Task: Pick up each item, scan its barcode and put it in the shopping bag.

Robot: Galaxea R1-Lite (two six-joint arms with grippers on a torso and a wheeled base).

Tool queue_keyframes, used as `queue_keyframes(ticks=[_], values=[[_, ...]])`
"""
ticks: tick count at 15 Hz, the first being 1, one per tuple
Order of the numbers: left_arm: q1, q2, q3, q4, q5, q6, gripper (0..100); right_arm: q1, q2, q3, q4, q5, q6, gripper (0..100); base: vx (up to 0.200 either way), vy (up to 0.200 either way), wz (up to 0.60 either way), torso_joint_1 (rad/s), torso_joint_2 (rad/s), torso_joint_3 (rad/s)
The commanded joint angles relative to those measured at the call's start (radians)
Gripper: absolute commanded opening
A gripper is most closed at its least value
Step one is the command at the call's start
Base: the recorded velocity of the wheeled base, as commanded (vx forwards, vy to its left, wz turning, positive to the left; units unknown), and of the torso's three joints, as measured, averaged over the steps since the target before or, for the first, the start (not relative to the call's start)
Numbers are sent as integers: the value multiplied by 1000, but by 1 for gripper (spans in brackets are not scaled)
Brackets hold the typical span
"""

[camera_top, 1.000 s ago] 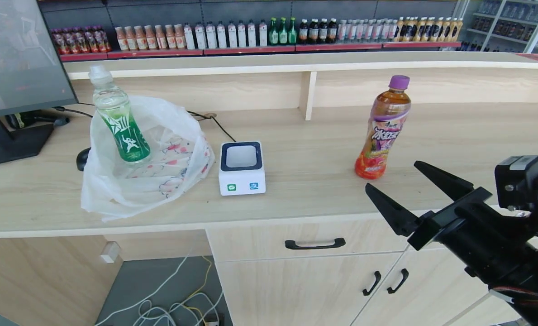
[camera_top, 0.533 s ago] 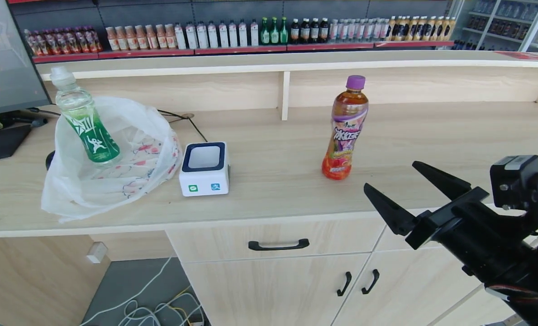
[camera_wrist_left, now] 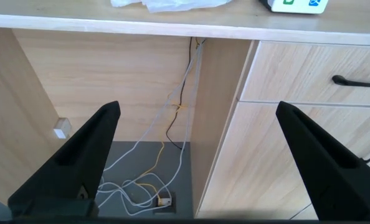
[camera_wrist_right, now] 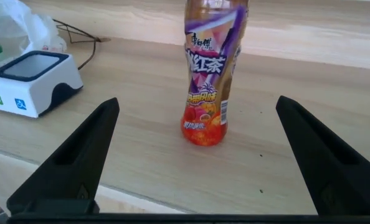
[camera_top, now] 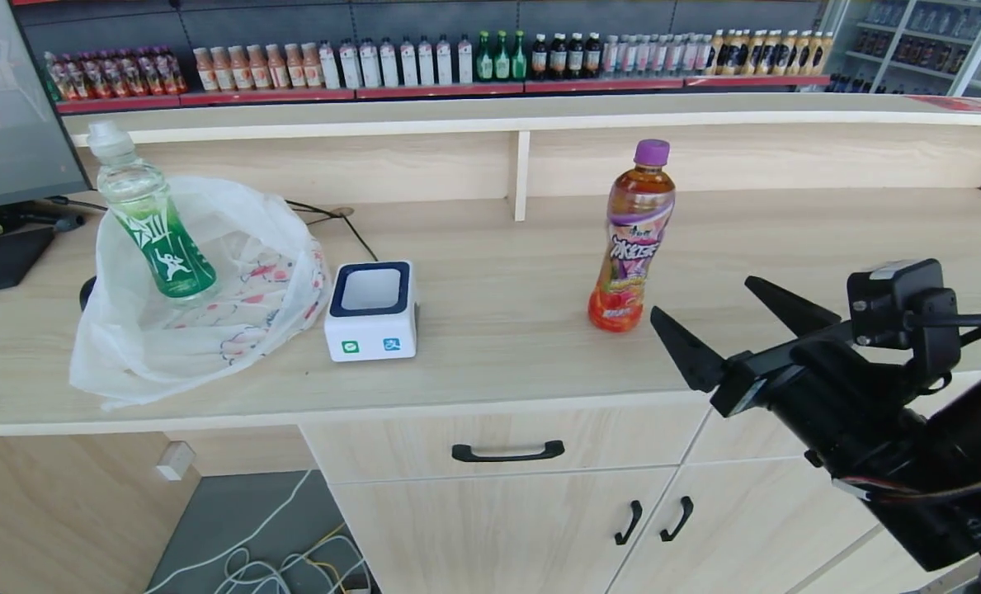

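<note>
The right gripper (camera_top: 702, 297), black with two pointed fingers spread wide and holding nothing, hovers over the front edge of the counter (camera_top: 498, 363). It is aimed at a tea bottle (camera_top: 630, 239) just beyond its tips. The bottle stands upright on the counter, touching neither finger, well to the robot's right of a small white box scanner (camera_top: 371, 309). The left gripper (camera_wrist_left: 197, 106), also spread and empty, is held above counter height, in front of the counter.

The bottle is tall and narrow, so a finger meeting it off-centre would probably tip it or push it back. Its glossy label may slip in a light hold. A barcode is visible at the label's right edge, so it may need turning at the scanner.

The bottle is clear plastic filled with amber tea. It has a purple cap, a pink-and-purple label and an orange-red base. Past the scanner, a thin white shopping bag (camera_top: 234, 313) slumps open, with a green-labelled bottle (camera_top: 156, 223) upright in it.
</note>
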Motion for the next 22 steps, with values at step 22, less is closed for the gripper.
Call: queue_keyframes(ticks=[22], values=[[0, 0, 0, 0, 0, 0, 100, -106, 352, -392, -1, -11, 44, 100, 0, 0, 0, 0, 0, 0]])
